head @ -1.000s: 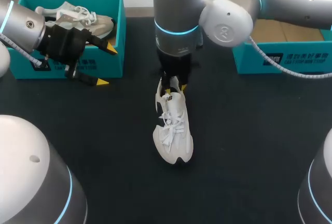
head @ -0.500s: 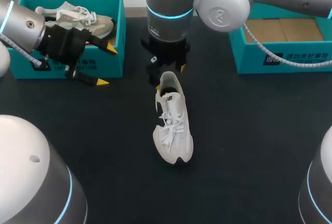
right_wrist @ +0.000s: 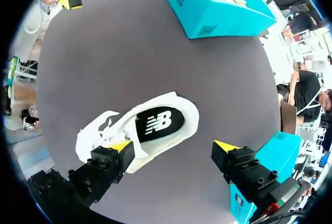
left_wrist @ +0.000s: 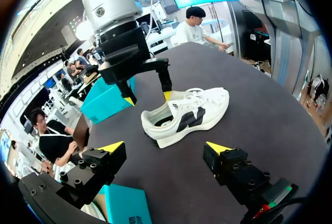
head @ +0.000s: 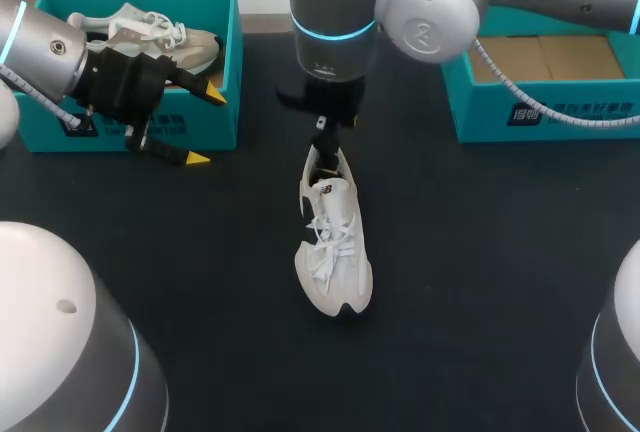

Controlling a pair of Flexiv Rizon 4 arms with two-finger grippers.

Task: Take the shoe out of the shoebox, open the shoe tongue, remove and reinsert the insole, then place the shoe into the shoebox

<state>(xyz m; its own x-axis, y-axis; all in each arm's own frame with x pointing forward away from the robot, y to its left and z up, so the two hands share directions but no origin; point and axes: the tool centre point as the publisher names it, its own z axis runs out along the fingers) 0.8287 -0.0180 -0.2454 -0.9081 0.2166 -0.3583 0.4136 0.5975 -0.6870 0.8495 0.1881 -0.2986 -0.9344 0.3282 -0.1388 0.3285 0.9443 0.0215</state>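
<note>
Right hand (head: 324, 140) hangs straight down from its arm over the heel end of the shoe (head: 335, 242). Its fingers are spread wide and released, clasping nothing. Seen from the left wrist, one yellow tip sits just above the shoe's collar and the other lies out past the heel. Whether the nearer tip touches the shoe cannot be told. From the right wrist, the heel half of the shoe lies between the two open fingers, and the dark insole (right_wrist: 155, 124) shows flat inside the opening.

The shoe is white with a dark mark on its side. It stands upright on its sole near the middle of the dark bench (head: 480, 282), outside both boxes, with its toe toward the robot and its heel toward the far edge. Its laces are loose over the tongue.

Left hand (head: 205, 127) is well apart from the shoe, at the left side of the bench. It is held just in front of the left box (head: 228, 72) and is likewise released, its two yellow tips wide apart with nothing between them. That teal box is open and holds a second shoe (head: 150, 32), pale with white laces, lying on its side.

The right box (head: 560, 117), also teal and open, stands at the far right of the bench and shows a brown cardboard floor.
</note>
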